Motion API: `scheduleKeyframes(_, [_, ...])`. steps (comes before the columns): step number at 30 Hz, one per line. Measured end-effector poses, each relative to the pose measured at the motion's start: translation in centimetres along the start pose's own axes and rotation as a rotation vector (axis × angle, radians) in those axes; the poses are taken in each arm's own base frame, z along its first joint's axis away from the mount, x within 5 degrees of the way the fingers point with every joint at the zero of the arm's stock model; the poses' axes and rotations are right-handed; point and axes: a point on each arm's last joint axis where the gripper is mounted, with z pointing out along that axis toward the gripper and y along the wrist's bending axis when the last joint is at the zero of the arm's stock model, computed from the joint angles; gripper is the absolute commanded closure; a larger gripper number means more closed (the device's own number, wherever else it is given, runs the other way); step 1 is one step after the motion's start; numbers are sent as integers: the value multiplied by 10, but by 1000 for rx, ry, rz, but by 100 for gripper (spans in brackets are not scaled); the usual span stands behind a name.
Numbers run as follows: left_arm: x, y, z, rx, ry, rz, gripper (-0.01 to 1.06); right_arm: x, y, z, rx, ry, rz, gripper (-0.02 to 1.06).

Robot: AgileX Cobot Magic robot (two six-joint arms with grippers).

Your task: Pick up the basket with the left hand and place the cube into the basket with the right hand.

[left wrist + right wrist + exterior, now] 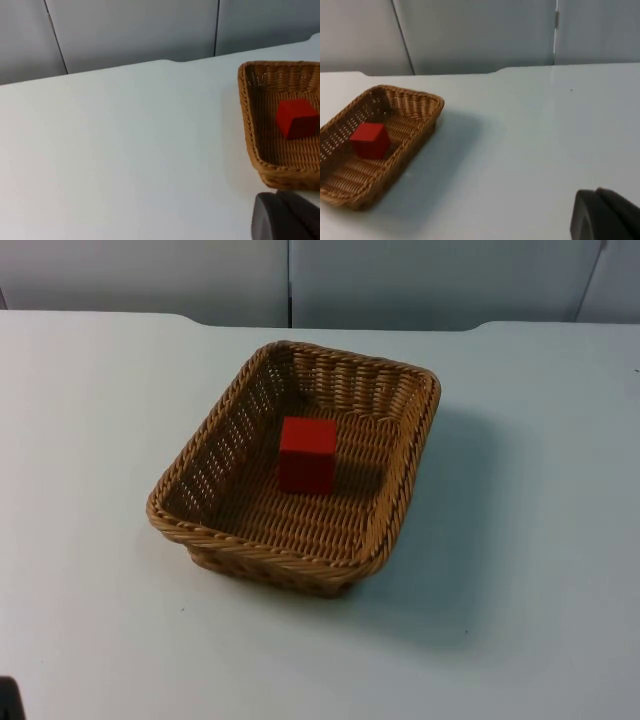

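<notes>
Left gripper (287, 217): one black fingertip visible above the white desk (125, 150); fingers fully closed; nothing held. Right gripper (605, 215): same condition. The brown rectangular woven wicker basket (405, 455) stands on the desk apart from both fingertips. The red cube (307, 454) rests inside the basket, on its floor.

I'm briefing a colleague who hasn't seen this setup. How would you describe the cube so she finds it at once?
On the white table stands one brown wicker basket, rectangular and open-topped. The cube sits on the basket's woven floor, near its middle. It is the only bright red, smooth-sided thing there.
</notes>
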Motion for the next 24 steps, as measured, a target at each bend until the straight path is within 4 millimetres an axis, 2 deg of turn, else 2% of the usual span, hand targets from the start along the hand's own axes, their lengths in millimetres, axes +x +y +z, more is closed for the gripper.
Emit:
scheduleKeyframes(5, [5, -1, -9, -1, -43, 1, 105, 9, 4, 8, -42, 61, 11, 105])
scheduleKeyframes(12, [10, -3, -10, 13, 17, -8, 105, 20, 6, 19, -69, 119, 24, 105])
scheduleKeyframes(24, [17, -4, -11, 23, 97, -8, 105, 22, 6, 22, -70, 128, -2, 105])
